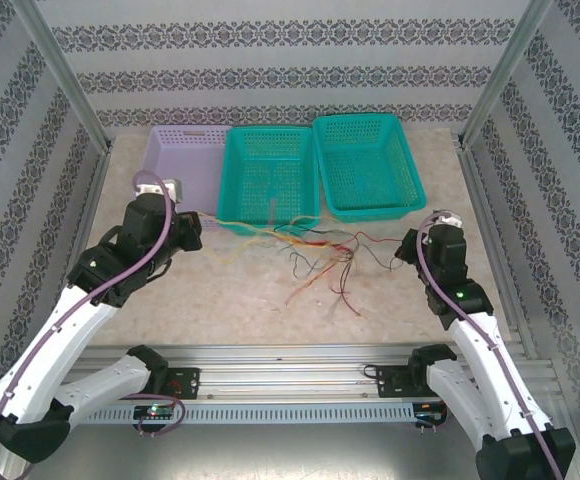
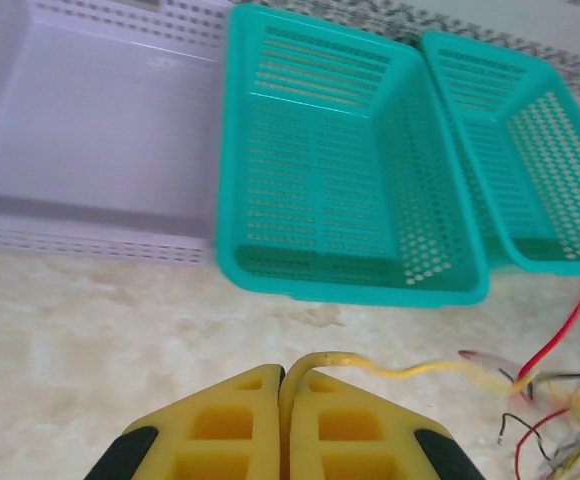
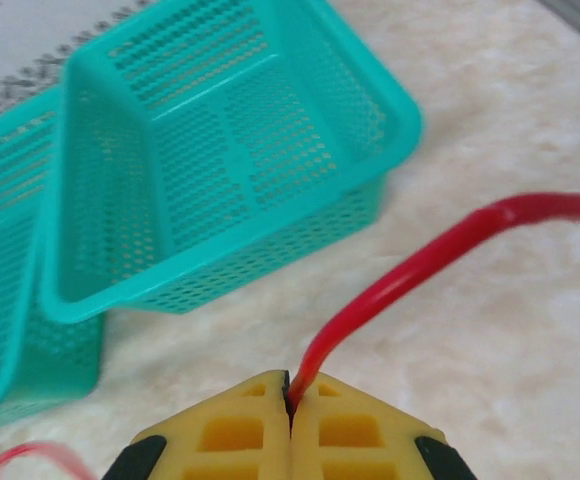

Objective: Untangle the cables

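Two grippers, both clenched on wire. The left gripper (image 2: pixel 284 378) pinches a yellow cable (image 2: pixel 410 370) between its closed jaws, and the right gripper (image 3: pixel 290 388) nips a red cable (image 3: pixel 420 265) the same way. The wrist views show these grips up close. The top view shows the cables (image 1: pixel 315 255) as one loose tangle in the air between the arms, near three baskets: one lilac basket (image 1: pixel 185 160) and two teal baskets (image 1: pixel 270 180).

I get bright, even light with faint shadows on the table (image 1: pixel 230 295), though the red cable (image 3: pixel 440 262) looks blurred up close.
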You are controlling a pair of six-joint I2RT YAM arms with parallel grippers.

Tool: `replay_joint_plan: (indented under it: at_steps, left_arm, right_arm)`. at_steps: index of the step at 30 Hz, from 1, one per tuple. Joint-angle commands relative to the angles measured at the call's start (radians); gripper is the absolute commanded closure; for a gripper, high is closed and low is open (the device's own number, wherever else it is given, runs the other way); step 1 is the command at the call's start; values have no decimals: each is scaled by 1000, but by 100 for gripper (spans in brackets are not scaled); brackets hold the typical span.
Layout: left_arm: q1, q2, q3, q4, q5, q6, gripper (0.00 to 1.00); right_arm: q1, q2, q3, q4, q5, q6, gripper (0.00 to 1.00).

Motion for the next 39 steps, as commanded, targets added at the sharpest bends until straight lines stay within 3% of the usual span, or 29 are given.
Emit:
replay_joint_plan:
  at_steps: [1, 4, 9, 15, 19, 26, 31, 39]
  left_arm:
    - [52, -26, 39, -93, -62, 66, 100]
    - [97, -34, 50, -110, -66, 72, 100]
    - [118, -35, 34, -67, 20, 50, 100]
    - [117, 14, -13, 51, 212, -8, 100]
    - [117, 51, -23, 111, 288, -27, 100]
    - [96, 91, -26, 159, 343, 1, 100]
    - [55, 111, -41, 174, 344, 18, 100]
    - [-56, 110, -87, 238, 306, 18, 100]
  right_arm:
    - [-39, 6, 31, -88, 78, -7, 100]
    - [-71, 4, 32, -110, 109, -10, 100]
    - [-76, 9, 23, -91, 81, 1, 100]
    - [-40, -10, -5, 48, -144, 6, 100]
    - [57, -53, 53, 5, -34, -23, 100]
    - [121, -18, 265, -76, 45, -70, 100]
    - [142, 74, 421, -101, 105, -103, 100]
    - [138, 351, 682, -87, 257, -198, 100]
